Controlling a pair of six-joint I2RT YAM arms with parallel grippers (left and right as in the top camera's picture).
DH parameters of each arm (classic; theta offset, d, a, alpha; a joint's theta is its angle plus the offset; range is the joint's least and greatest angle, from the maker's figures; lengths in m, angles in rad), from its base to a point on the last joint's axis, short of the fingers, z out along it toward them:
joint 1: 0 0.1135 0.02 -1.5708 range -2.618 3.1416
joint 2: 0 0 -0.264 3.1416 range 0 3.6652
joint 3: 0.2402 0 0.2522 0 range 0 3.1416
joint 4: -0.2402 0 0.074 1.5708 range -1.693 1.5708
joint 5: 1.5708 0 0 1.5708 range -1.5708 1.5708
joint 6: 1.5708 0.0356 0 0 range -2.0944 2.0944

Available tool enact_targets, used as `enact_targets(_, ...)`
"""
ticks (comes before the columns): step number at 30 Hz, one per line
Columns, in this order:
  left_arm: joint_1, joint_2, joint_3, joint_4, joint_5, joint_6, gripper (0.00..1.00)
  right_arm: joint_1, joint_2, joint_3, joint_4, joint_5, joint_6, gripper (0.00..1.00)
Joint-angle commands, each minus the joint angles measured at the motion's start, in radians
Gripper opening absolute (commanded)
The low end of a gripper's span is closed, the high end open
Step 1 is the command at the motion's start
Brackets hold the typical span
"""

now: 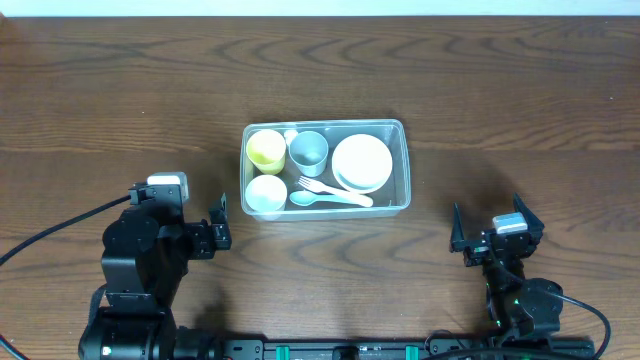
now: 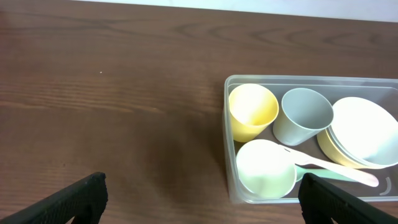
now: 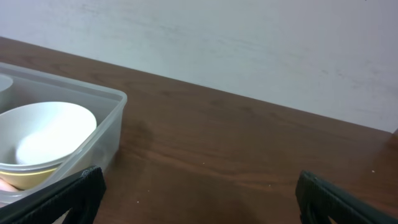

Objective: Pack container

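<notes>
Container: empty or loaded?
Loaded. The container holds a yellow cup, grey cup, white cup, stacked bowls, fork and spoon.

The container is clear, smooth, glossy plastic. Inside it, the yellow cup, grey cup and white bowl look matt plastic. Under it, the table is dark grained wood.

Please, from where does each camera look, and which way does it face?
Overhead: above the table, facing straight down on the container; shows the left gripper and right gripper, both open.
Left wrist: behind the left gripper, facing forward and down at the container's left end; its fingers show at the bottom.
Right wrist: low, facing nearly level past the container's right end to a pale wall; fingers at the bottom.
Shared: all three views show the wide white bowl.
</notes>
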Motion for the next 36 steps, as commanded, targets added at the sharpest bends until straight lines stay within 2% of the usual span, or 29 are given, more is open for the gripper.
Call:
enact_targets(1, 0.004, 0.001, -0.005, 0.003, -0.001, -0.002, 0.98, -0.007, -0.007, -0.002, -0.003, -0.011, -0.014, 0.99)
enact_targets(15, 0.004, -0.047, -0.024, -0.031, -0.031, 0.029, 0.98, -0.007, -0.007, -0.002, -0.003, -0.011, -0.014, 0.99)
enact_targets(22, 0.004, -0.244, -0.232, -0.034, -0.031, 0.024, 0.98, -0.007, -0.007, -0.002, -0.003, -0.011, -0.014, 0.99)
enact_targets(29, 0.008, -0.482, -0.480, 0.169, -0.032, 0.014, 0.98, -0.007, -0.007, -0.002, -0.003, -0.011, -0.014, 0.99)
enact_targets(36, 0.047, -0.557, -0.621, 0.430, -0.032, 0.014, 0.98, -0.007, -0.007, -0.002, -0.003, -0.011, -0.014, 0.99)
